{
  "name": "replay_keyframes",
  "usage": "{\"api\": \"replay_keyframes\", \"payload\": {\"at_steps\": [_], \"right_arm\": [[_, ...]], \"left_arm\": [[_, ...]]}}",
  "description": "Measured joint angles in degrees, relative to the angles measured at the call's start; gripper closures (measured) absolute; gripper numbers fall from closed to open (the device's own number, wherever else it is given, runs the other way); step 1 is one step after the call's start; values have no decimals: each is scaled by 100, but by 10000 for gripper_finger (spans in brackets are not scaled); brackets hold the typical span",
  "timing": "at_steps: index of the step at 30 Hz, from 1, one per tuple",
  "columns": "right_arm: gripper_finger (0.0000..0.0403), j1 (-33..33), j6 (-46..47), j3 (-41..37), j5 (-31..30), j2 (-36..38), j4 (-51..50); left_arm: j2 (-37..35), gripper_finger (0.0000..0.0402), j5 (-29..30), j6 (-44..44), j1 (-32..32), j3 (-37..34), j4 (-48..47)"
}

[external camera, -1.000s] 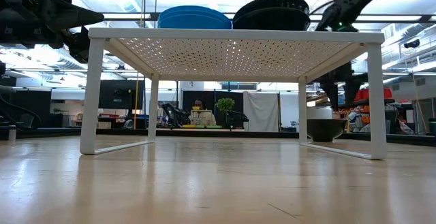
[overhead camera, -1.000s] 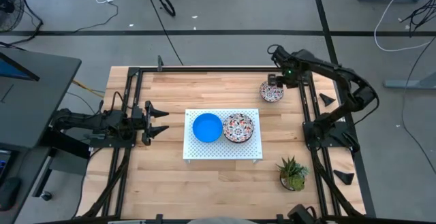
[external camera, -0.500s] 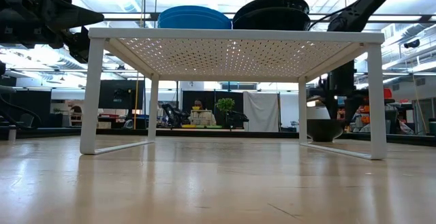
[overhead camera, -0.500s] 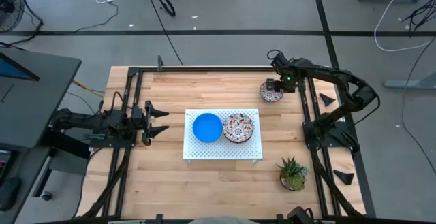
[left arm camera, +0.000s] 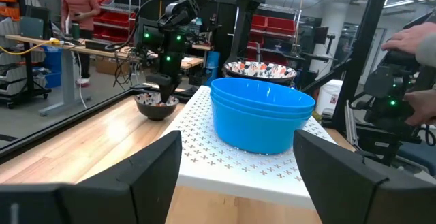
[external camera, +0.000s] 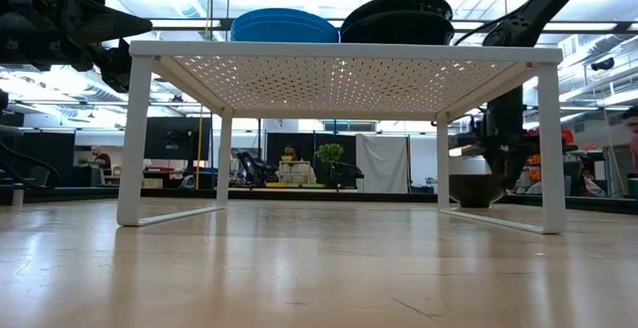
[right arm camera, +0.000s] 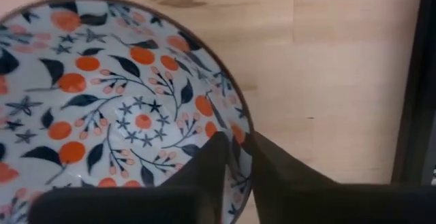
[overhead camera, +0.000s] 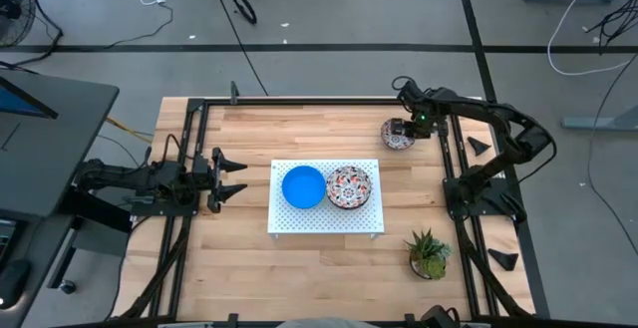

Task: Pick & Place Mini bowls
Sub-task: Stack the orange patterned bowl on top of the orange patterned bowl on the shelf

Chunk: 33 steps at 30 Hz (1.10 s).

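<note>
One floral mini bowl [overhead camera: 395, 139] [right arm camera: 116, 108] sits by its base on the wooden table near the far right corner. My right gripper [overhead camera: 403, 129] [right arm camera: 237, 141] is down at its rim and shut on it. A stack of blue mini bowls [overhead camera: 303, 186] [left arm camera: 262, 115] and a stack of floral mini bowls [overhead camera: 349, 186] [left arm camera: 259, 69] rest on the white perforated board [overhead camera: 324, 223]. My left gripper [overhead camera: 239, 178] [left arm camera: 237, 139] hangs open to the left of the board, touching nothing. My right gripper has the lone floral bowl by its rim [right arm camera: 240, 157] on the far right side. One finger [right arm camera: 212, 166] is inside the bowl and the other [right arm camera: 272, 166] outside, coming from above and pointing down. The bowl still stands upright on the table [external camera: 469, 190].
The white board stands on thin legs [external camera: 135, 139] in the middle of the table. A small green potted plant [overhead camera: 429, 253] stands near the right near corner. Black frame rails [overhead camera: 454, 159] run along the table's left and right sides. Bare wood lies between the board and the lone bowl.
My right gripper has come down onto the lone floral bowl, shifting slightly toward the near edge, and now sits at its rim. The bowl has stayed in place on the table.
</note>
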<state>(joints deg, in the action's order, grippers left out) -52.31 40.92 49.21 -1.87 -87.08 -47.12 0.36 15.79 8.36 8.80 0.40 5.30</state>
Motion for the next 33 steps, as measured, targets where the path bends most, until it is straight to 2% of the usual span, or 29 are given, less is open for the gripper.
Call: {"api": "replay_keyframes", "payload": {"at_steps": [4,6,13,19,27,33], "right_arm": [[378,-4,-64,26,84,29,18],[388,-4,-83,33,164,36,16],[380,-57,-141,368,302,-15,-379],[394,-115,-563,1081,288,-20,-1118],[391,-210,-1055,1995,590,-15,-2236],[392,-212,-1415,2768,595,-14,-3145]], "left_arm": [[0,113,2,0,0,1,0],[-2,113,0,0,0,0,0],[0,113,0,0,0,0,0],[-2,113,1,0,0,1,0],[0,113,0,0,0,2,0],[-2,113,1,0,0,1,0]]}}
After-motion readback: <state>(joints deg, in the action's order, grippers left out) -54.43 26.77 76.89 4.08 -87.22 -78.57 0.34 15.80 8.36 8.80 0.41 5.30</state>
